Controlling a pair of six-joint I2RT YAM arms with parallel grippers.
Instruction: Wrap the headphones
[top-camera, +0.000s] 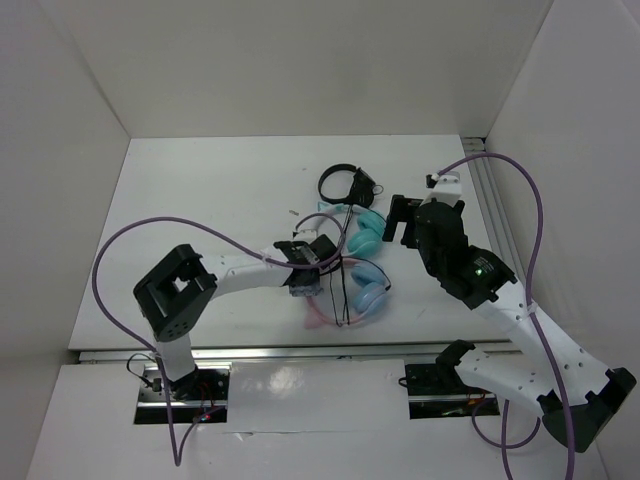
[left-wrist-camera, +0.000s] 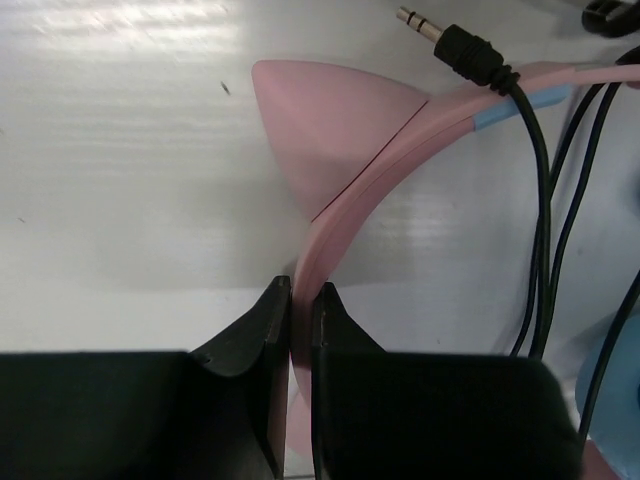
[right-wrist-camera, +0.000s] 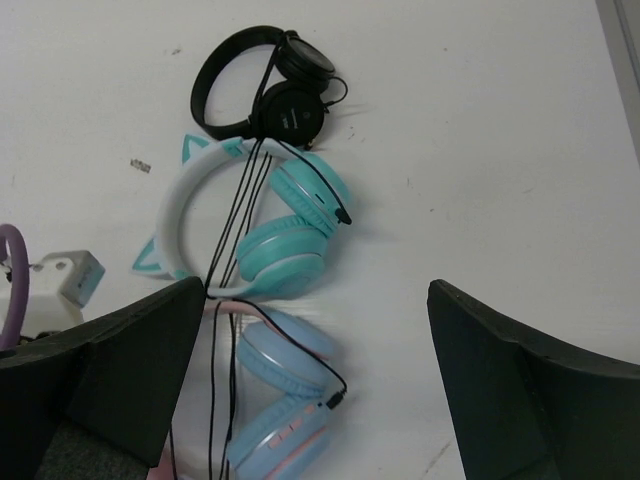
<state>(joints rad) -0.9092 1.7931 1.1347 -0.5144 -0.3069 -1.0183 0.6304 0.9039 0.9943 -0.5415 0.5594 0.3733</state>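
- Pinched tight on the pink band of the headphones (left-wrist-camera: 340, 140) with left pincer (left-wrist-camera: 300, 300); hold firm.
- Gaping, empty at right pincer (right-wrist-camera: 312, 300); take cable (left-wrist-camera: 545, 200) at 3 o'clock, wind snugly.

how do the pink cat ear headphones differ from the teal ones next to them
The pink headphones have a pink band and light blue cups; the teal headphones have a white band and teal cups. The left gripper clamps the pink headphones' band, while no gripper touches the teal headphones. Both have cat ears.
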